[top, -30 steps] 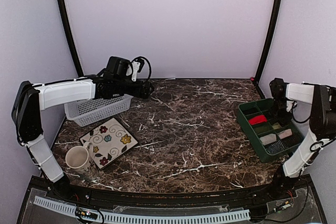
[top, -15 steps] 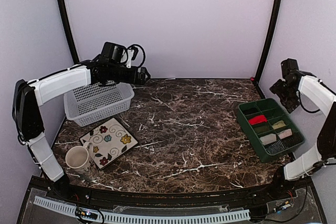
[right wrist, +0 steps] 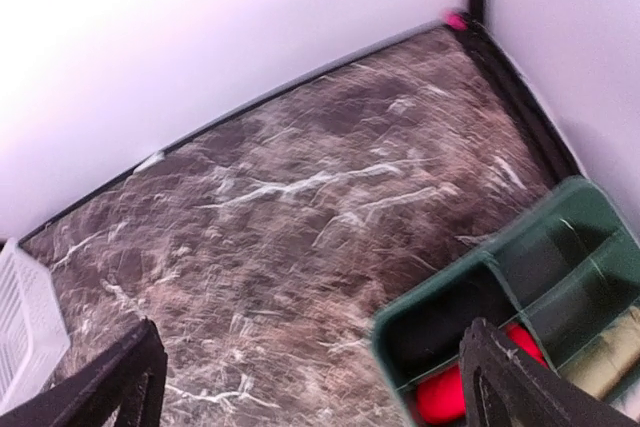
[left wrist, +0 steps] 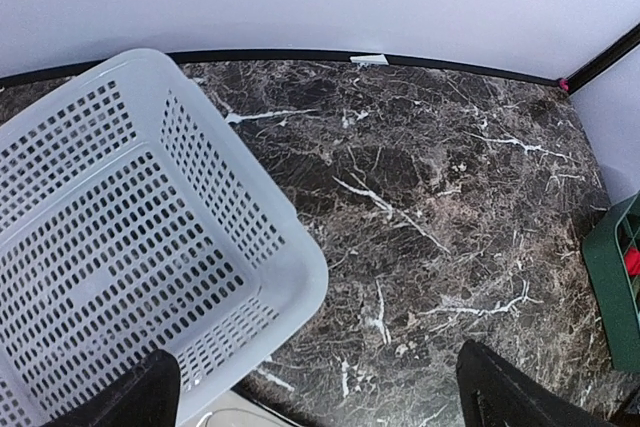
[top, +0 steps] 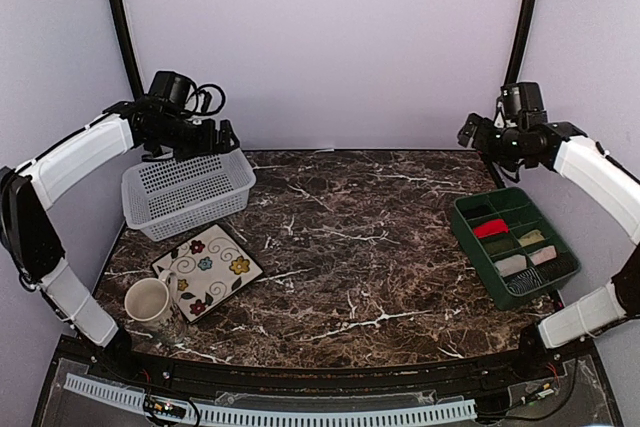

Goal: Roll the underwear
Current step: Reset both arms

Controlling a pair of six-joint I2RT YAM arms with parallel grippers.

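Several pieces of underwear lie rolled in the green tray point(top: 474, 250) at 3 o'clock, the pink roll point(top: 543, 255) next to the olive roll point(top: 532, 238), soft bundles in stiff plastic cells. The left gripper point(top: 226, 137), at 10 o'clock over the mesh basket point(top: 200, 209), and the right gripper point(top: 468, 132), at 2, have both pulled back high, jaws wide, empty; the rolling looks done.

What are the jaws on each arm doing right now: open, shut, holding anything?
Left gripper: open, holding nothing.
Right gripper: open, holding nothing.
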